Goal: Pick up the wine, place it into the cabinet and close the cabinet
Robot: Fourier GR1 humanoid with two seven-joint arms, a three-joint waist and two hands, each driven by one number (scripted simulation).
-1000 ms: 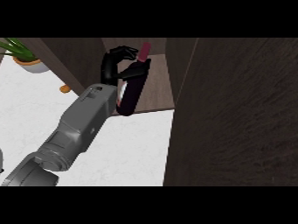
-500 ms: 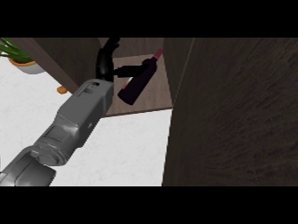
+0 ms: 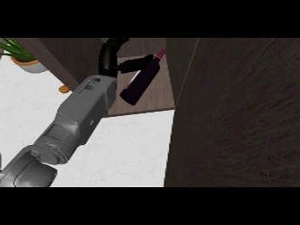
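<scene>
The wine bottle (image 3: 140,83) is dark with a pink-red cap and leans steeply inside the cabinet, base on the brown shelf (image 3: 157,103), top tilted to the upper right. My left hand (image 3: 111,53) is just left of the bottle's neck. Its fingers point straight up and away from the bottle, and only the thumb (image 3: 131,65) reaches toward the neck; I cannot tell whether it touches. The grey left forearm (image 3: 81,114) runs in from the lower left. The right hand shows nowhere in the head view.
The open dark wood cabinet door (image 3: 243,114) fills the right side, its edge close to the bottle. A potted plant (image 3: 22,57) stands at the upper left on the white counter (image 3: 126,149). A small orange thing (image 3: 64,89) lies by the cabinet's left wall.
The bottle went from nearly upright in my curled left hand to leaning far to the right on the shelf. The fingers have straightened and come off it.
</scene>
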